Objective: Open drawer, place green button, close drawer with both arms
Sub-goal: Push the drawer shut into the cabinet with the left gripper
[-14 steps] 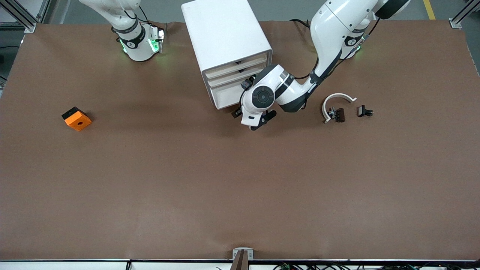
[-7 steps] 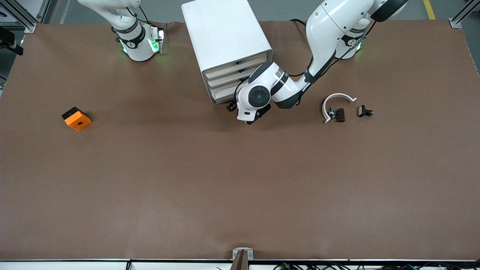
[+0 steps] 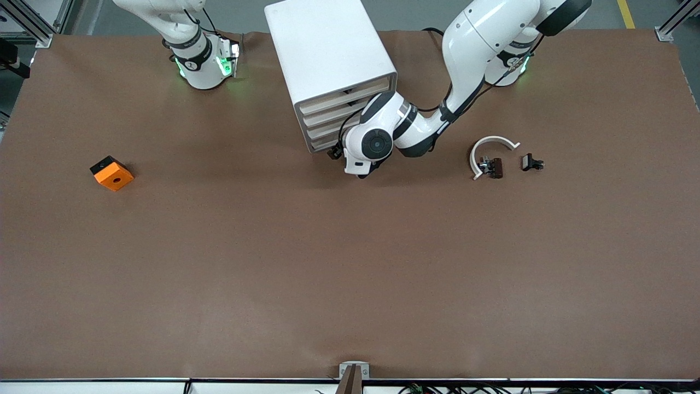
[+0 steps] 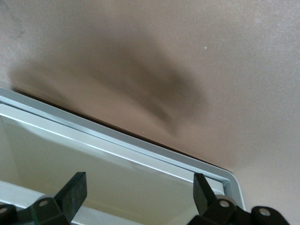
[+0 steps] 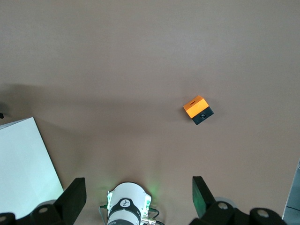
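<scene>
The white cabinet [image 3: 328, 49] stands near the robots' bases, its cream drawer fronts all shut. The drawer [image 3: 324, 141] is the lowest one. My left gripper [image 3: 334, 152] is down at that front, mostly hidden under its own wrist. In the left wrist view the left gripper [image 4: 138, 194] is open, and the cream drawer front [image 4: 93, 150] fills the gap between its fingers without touching them. My right gripper [image 5: 137, 197] is open and empty, waiting high over the right arm's base [image 5: 125, 211]. The button shows in no view.
An orange square block [image 3: 112, 173] lies toward the right arm's end of the table. A white arc with a black-and-brown piece [image 3: 490, 164] and a small black piece [image 3: 531, 162] lie toward the left arm's end, beside the left arm's elbow.
The left arm's wrist has swung in toward the cabinet, bringing its gripper up to the lowest drawer front. The right arm has moved a little.
</scene>
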Robot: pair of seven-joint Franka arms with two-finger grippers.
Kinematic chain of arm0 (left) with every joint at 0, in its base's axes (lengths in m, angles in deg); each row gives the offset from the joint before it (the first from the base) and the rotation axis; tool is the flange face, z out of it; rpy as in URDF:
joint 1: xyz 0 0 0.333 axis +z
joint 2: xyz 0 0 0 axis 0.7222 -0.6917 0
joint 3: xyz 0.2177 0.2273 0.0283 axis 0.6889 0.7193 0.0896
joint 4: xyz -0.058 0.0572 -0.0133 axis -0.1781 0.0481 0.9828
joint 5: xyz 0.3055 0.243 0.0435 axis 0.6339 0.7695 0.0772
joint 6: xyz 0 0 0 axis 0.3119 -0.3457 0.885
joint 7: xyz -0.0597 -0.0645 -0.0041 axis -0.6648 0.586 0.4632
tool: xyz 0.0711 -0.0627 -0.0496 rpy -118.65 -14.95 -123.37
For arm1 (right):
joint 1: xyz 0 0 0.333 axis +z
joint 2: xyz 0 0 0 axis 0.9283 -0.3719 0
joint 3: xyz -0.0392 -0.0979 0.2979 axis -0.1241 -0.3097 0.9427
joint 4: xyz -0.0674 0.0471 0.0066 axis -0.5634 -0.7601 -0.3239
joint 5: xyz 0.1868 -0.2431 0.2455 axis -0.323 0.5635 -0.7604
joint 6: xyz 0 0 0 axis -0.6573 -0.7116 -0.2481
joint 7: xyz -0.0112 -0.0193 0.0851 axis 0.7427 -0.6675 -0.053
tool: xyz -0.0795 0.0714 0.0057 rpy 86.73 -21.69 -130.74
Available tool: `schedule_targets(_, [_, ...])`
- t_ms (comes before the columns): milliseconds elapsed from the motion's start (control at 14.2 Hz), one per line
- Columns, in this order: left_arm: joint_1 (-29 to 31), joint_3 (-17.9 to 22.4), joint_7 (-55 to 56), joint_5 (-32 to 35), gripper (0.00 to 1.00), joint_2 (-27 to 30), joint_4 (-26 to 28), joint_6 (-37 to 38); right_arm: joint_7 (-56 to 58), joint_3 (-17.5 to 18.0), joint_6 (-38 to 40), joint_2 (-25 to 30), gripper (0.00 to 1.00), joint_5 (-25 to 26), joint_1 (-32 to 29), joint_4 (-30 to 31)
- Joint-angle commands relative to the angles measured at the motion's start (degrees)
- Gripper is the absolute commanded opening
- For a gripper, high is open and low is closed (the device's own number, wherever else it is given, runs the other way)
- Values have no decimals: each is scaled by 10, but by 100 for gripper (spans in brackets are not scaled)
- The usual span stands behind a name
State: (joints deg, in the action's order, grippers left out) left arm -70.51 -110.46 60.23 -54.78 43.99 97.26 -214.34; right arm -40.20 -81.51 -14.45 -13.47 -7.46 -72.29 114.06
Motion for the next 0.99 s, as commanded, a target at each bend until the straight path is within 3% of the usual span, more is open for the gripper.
schedule_targets(0, [-1, -5, 8, -11, 100, 3, 1, -3, -2, 3, -12, 17, 100, 4, -4, 13])
schedule_targets(211, [13, 1, 4, -1, 100, 11, -13, 32, -4, 3, -27, 15, 100, 4, -4, 9])
schedule_targets(634, [52, 73, -4, 45, 100, 33, -52, 69, -7, 3, -79, 12, 100, 3, -4, 27])
schedule_targets(915, [118, 72, -33, 153, 100, 37, -101, 110, -7, 1, -86, 12, 100, -3, -5, 48])
